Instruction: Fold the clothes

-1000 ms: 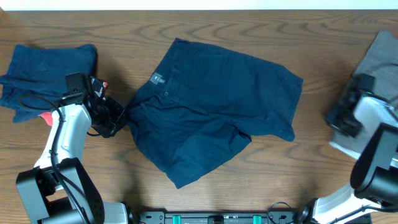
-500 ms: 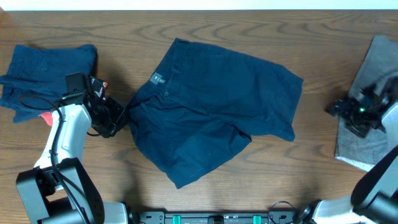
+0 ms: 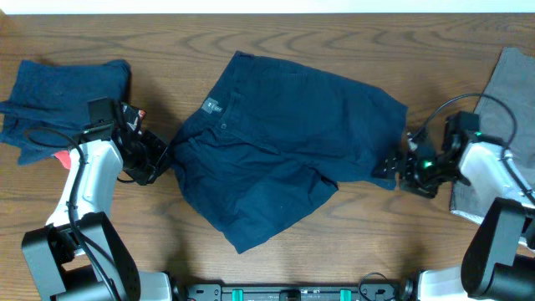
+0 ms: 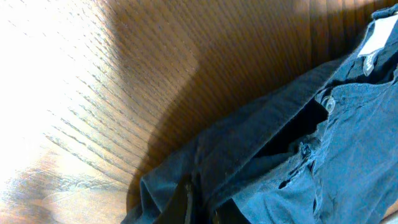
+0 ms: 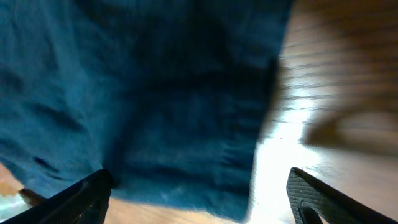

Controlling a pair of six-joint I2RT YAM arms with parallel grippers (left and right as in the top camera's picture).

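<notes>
The clothes' main piece, dark navy shorts [image 3: 284, 142] with a small pale waistband label [image 3: 211, 106], lies spread mid-table. My left gripper [image 3: 164, 159] is shut on the waistband's left edge. In the left wrist view the navy fabric [image 4: 323, 143] bunches between the closed fingertips [image 4: 189, 205], and the label [image 4: 375, 42] shows at top right. My right gripper [image 3: 389, 168] stands open at the shorts' right leg hem. The right wrist view shows that hem [image 5: 155, 93] lying between the wide-apart fingers [image 5: 74, 199], untouched by them.
A folded navy piece [image 3: 63, 100] lies at the far left, with a red-orange scrap [image 3: 61, 156] beside the left arm. A grey piece [image 3: 510, 117] lies at the right edge behind the right arm. Bare wooden table [image 3: 351, 242] surrounds the shorts.
My right arm has swung left from the grey piece to the shorts' right hem, and its jaws have opened. The left arm and the shorts have not moved.
</notes>
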